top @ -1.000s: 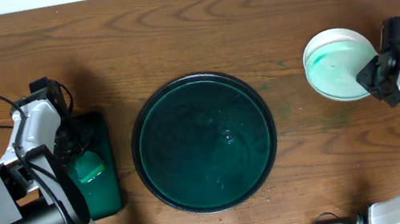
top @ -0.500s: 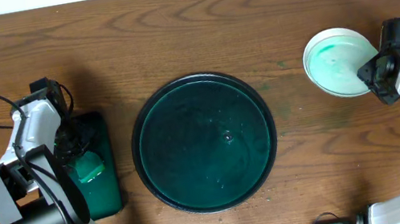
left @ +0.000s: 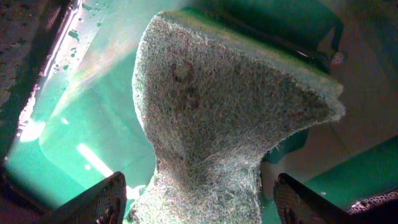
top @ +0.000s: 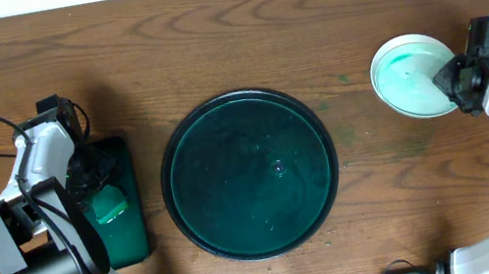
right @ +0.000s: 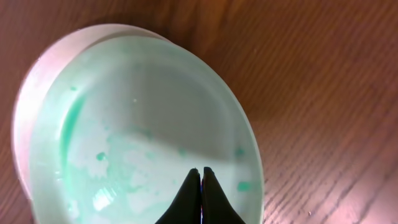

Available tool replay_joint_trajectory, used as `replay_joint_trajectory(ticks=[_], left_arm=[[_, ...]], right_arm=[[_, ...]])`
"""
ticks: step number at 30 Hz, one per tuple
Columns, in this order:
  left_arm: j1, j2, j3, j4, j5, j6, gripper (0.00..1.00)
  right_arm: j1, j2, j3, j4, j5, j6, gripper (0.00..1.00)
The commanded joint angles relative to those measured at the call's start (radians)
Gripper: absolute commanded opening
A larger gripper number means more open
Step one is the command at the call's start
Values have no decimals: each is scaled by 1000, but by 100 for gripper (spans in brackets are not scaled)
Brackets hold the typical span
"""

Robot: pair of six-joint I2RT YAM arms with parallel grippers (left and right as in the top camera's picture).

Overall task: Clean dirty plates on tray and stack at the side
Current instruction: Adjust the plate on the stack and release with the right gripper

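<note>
The large round tray (top: pixel 253 185) is sitting in the middle of the wooden table (top: pixel 227 30), holding a shallow film of dark teal liquid and carrying no plates. The plates (top: pixel 406 80) are resting in a stack on the bare wood to the right of the tray, a little farther from the robot than the tray's centre and well clear of its rim. In the right wrist view the top plate (right: pixel 143 130) is showing pale teal smears and specks across its face, and the white edge of a lower plate is peeking out along one side; how many are lying beneath cannot be told. The right gripper (right: pixel 201 177) is hovering at the edge of the stack that is facing away from the tray, its two dark fingers pressed together into a single point over the top plate's face; whether the tips are touching the plate cannot be told. On the opposite side of the tray, just beside its left rim, a small rectangular green tray (top: pixel 128 241) is lying on the table. The left gripper (left: pixel 199 199) is hanging over it with its fingers standing wide, not gripping the coarse green sponge (left: pixel 217 106) that is rising between them, above the wet green surface below
</note>
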Motion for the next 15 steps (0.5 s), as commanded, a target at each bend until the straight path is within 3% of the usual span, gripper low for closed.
replay_joint_trajectory(ticks=[1, 8, 15], left_arm=[[6, 10, -5, -8, -1, -8, 76], [6, 10, -5, -8, -1, -8, 76], [6, 10, -5, -8, -1, -8, 76]], right_arm=[[-1, 76, -5, 10, -19, -26, 1], [3, 165, -4, 37, -68, -26, 1], [40, 133, -2, 57, -78, -53, 1]])
